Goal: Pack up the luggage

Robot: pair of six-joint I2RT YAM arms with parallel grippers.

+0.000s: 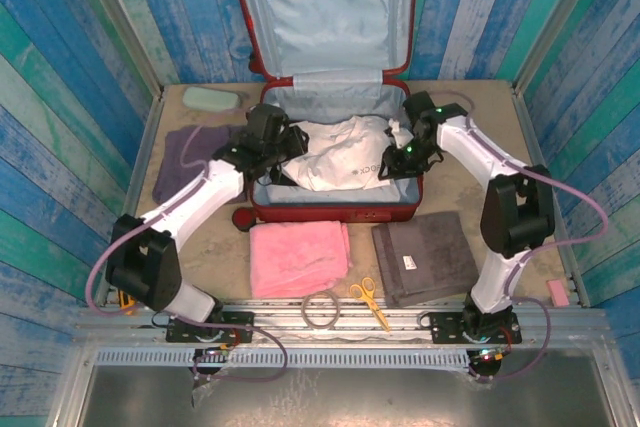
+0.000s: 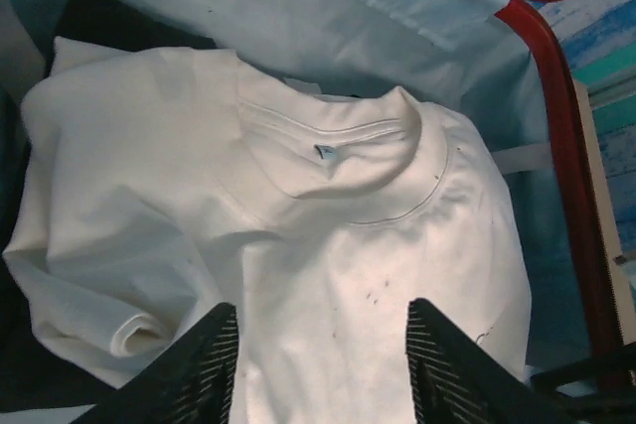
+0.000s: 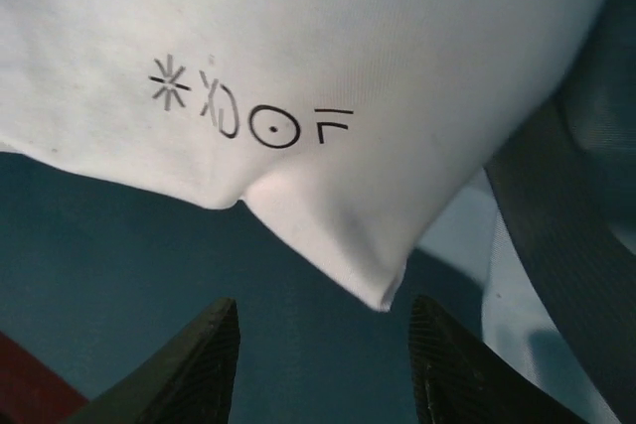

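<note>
Luggage (image 1: 330,212) lies open on the worktop (image 1: 200,237), its red lid propped upright ahead of both arms and its base tub directly under the two grippers. The left gripper (image 1: 290,145) reaches into the tub from the left rim, and the right gripper (image 1: 392,167) reaches in from the right rim, with a crumpled white shirt (image 1: 345,152) lying between them. From the left wrist, the left gripper (image 2: 323,364) is parted to a moderate width and holds nothing; the shirt (image 2: 298,245) spreads just ahead of and below its fingers (image 2: 199,374), collar and label facing up, and a dark cloth (image 2: 119,22) shows beyond it at the far left. The red rim (image 2: 556,116) runs along this gripper's right. From the right wrist, the right gripper (image 3: 323,364) is also parted and holds nothing; a corner of the shirt (image 3: 348,47), printed with small black marks, hangs just ahead of its fingers (image 3: 199,364), apart from them. A grey strap (image 3: 556,206) crosses to this gripper's right over the pale lining (image 3: 129,245). On the worktop behind the grippers, towards the arm bases, lie a pink towel (image 1: 298,257), a grey towel (image 1: 425,255), yellow-handled scissors (image 1: 368,299) and a loop (image 1: 320,309). A purple cloth (image 1: 190,157) lies outside the luggage, left of the left gripper.
</note>
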